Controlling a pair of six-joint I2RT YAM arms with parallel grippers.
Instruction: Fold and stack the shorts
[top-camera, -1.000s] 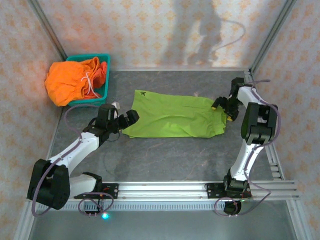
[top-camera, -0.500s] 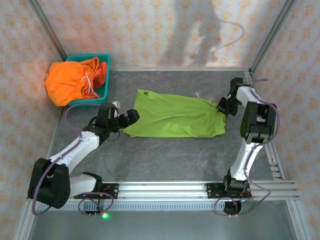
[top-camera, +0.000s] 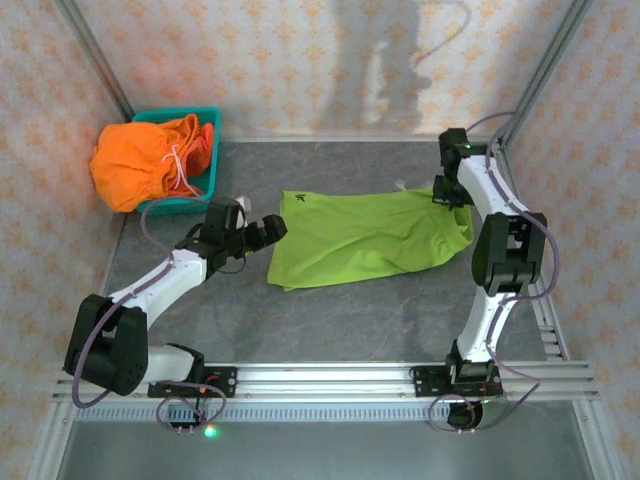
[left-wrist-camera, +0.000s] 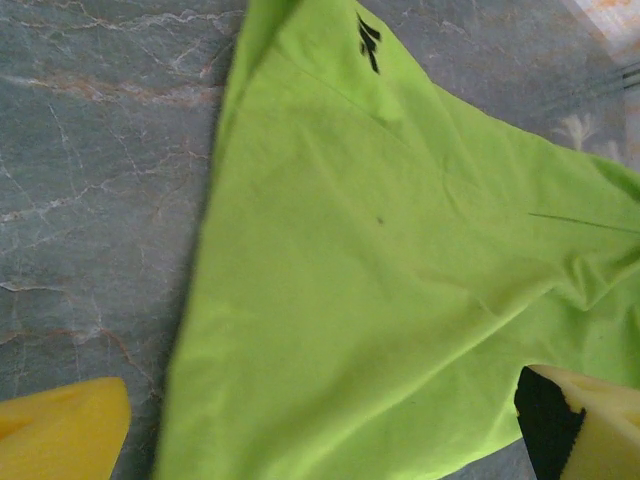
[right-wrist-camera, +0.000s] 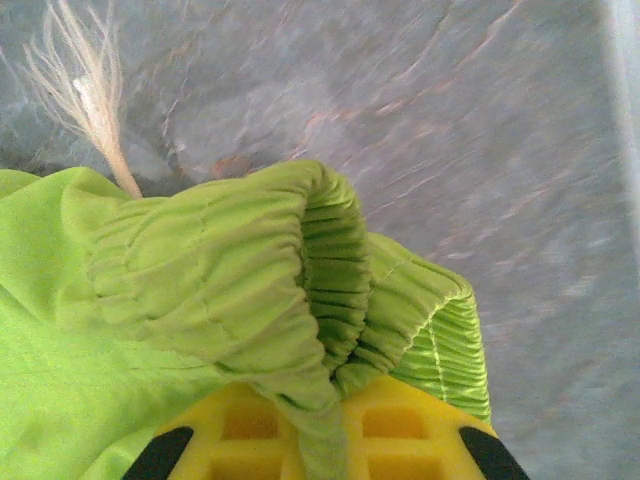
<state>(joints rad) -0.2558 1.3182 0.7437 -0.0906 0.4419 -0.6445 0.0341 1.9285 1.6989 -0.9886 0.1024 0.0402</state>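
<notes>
The right gripper (right-wrist-camera: 320, 445) is pinched tight on the gathered waistband of the single lime green shorts (right-wrist-camera: 200, 270), with one frayed white drawstring (right-wrist-camera: 85, 90) just beside the grip. The left gripper (top-camera: 262, 230) hovers with its jaws spread wide at the shorts' left edge. The green shorts lie mid-table (top-camera: 350, 320). At the far left, one teal basket (top-camera: 208, 150) holds a heap of orange shorts (top-camera: 135, 160), too bundled to count.

Lime shorts (top-camera: 360, 240) spread flat, waistband (right-wrist-camera: 250, 270) bunched; orange shorts (top-camera: 140, 160) heaped far left.
</notes>
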